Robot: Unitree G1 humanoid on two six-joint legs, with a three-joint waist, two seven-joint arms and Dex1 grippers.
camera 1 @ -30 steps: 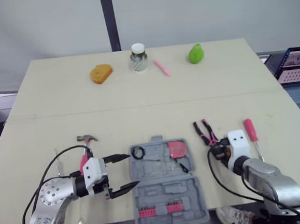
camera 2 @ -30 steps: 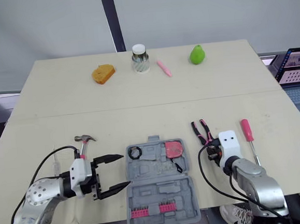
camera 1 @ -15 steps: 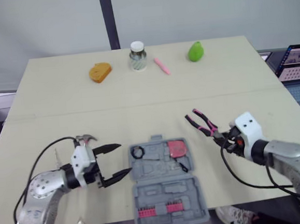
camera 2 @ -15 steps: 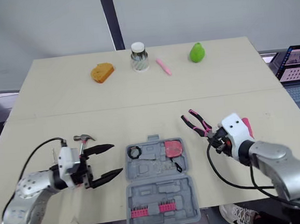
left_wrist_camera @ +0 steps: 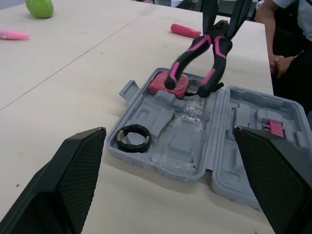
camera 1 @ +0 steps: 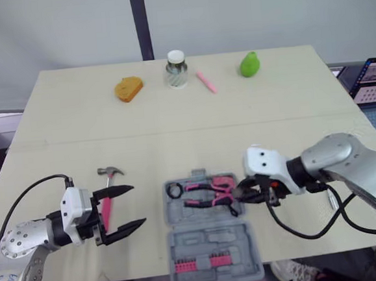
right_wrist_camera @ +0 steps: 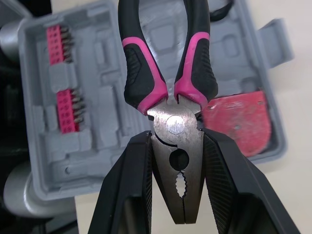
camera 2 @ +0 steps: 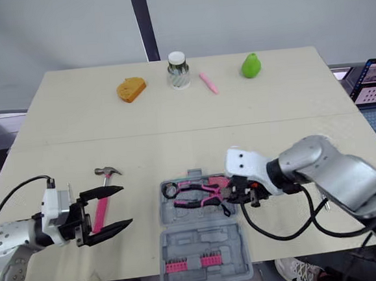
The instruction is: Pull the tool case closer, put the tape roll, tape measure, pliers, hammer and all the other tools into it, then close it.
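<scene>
Pliers (right_wrist_camera: 169, 122) hang over the hinged far half of the open tool case (camera 1: 212, 246), gripped by my right pincer (right_wrist_camera: 175, 139), which is clenched on the bare steel head just below the pivot. The handles point away from the pincer and spread apart. From the left wrist view their tips sit right at the tape measure (left_wrist_camera: 168, 86); I cannot tell if they touch it.

My worry is the release. If I let go here, I judge the splayed handles could land across the tape measure or a ridge, not down in a recess, and the lid would not shut later. Smooth steel could also slip or swing in the grip.

That case is grey moulded plastic, full of shaped pockets, with pink bit rows in the near half. Each handle looks rubbery, black with pink, curved and thick. Near the case's left edge sits the tape roll (left_wrist_camera: 132, 147), a flat black ring.

My left pincer (camera 1: 133, 205) is released, fingers wide, at the hammer (camera 1: 110, 171) on the tabletop (camera 1: 173, 122).
</scene>
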